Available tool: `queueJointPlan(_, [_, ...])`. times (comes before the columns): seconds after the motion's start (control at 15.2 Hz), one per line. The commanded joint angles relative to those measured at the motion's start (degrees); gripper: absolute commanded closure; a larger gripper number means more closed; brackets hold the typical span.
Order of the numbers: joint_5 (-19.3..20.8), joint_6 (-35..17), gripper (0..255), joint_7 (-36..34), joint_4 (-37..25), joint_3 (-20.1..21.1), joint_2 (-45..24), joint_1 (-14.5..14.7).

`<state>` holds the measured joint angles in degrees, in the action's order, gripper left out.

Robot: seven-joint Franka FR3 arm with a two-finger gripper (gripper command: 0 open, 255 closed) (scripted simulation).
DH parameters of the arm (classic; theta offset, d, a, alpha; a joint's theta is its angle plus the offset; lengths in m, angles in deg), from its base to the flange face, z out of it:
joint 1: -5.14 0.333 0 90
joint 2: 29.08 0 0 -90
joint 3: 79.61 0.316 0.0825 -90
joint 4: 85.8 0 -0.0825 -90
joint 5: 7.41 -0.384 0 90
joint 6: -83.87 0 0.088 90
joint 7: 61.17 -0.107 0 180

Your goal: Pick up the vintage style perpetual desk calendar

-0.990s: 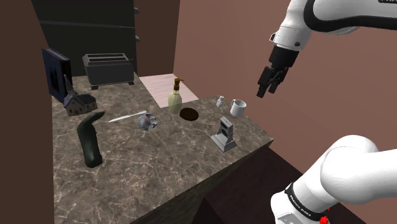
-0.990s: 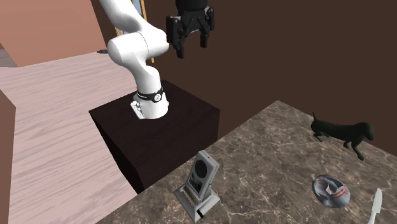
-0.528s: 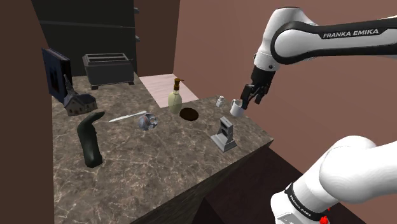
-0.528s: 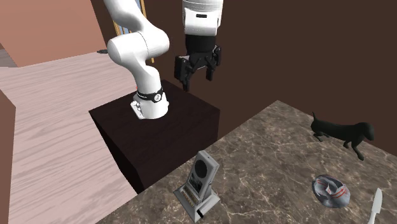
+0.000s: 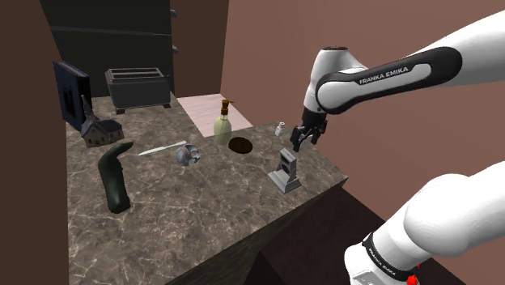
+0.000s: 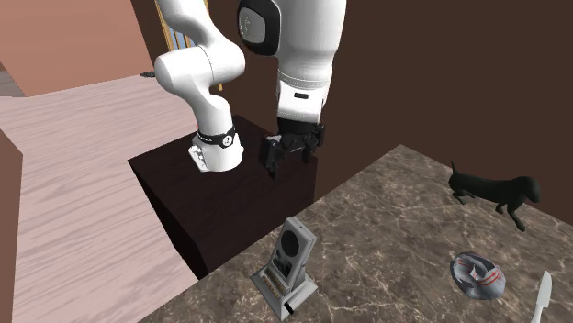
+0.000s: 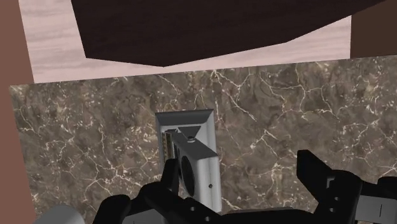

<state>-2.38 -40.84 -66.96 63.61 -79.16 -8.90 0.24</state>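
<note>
The desk calendar (image 5: 285, 170) is a small grey upright piece on a flat base, standing near the marble counter's edge closest to the stand. It is also in the second exterior view (image 6: 287, 266) and in the wrist view (image 7: 188, 159). My black gripper (image 5: 301, 138) hangs above and slightly beyond it, open, fingers apart (image 6: 292, 151). In the wrist view the calendar lies under the gripper (image 7: 240, 178), close to one finger (image 7: 168, 175) and not touching either. Nothing is held.
On the counter (image 5: 202, 210) stand a soap bottle (image 5: 223, 123), a dark round dish (image 5: 240, 146), a grey round object (image 5: 188, 154), a knife (image 5: 162, 149), a black dog figurine (image 5: 115, 174), a little house (image 5: 99, 129) and a toaster (image 5: 137, 87). The dark stand (image 6: 230, 193) sits beside the counter's edge.
The arm has swung down and toward the counter. The gripper dropped from high above the stand to just over the calendar. The fingers stayed open.
</note>
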Motion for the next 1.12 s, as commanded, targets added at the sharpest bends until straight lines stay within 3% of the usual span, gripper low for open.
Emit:
queueJointPlan(0.0, [1.8, -4.2, 0, -1.6, -0.2, 0.1, -4.3, -1.0])
queueJointPlan(0.4, [8.5, -14.4, 0, -8.1, -2.6, 0.1, -17.3, -3.6])
queueJointPlan(0.99, [10.7, -20.7, 0, -10.3, -1.9, -0.2, -23.1, -3.8])
queueJointPlan(1.06, [10.8, -20.8, 255, -10.3, -1.9, -0.2, -23.1, -3.8])
